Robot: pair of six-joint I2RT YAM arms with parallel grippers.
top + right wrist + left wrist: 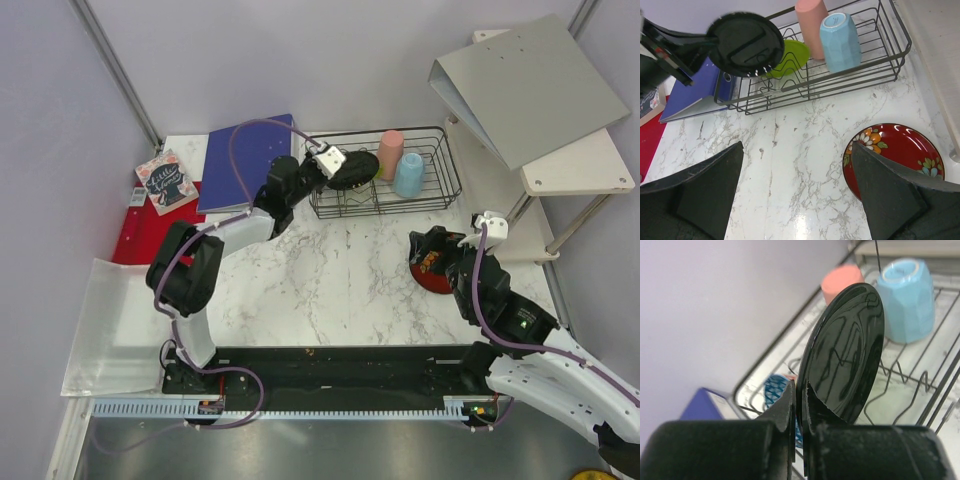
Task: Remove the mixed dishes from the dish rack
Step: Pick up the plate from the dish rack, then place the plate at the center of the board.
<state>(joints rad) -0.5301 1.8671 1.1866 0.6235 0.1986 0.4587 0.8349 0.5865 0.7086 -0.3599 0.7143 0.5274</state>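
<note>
Left wrist view: your left pincer (799, 390) is pinching a glossy black dish (847, 350) by its rim, over the dish rack (890, 60). Your right pincer (796, 150) is spread above the red floral bowl (900, 145), already out on the tabletop (805, 210). So the lime-green bowl (790, 55), small blue patterned bowl (775, 390), pink cup (812, 20) and light blue cup (840, 35) are left in there.

Blk arms (190, 265) w/ purple cables (232, 160) — white wrist cams (327, 160).

Robot lab cell staged as a kitchen: marble-look surface (330, 280) boxed in by plain grey panels (60, 120) on metal struts (118, 70). Left arm (190, 270) and right arm (505, 315) bolted to base rail (340, 365), cable duct (280, 408), dish rack (452, 185).
</note>
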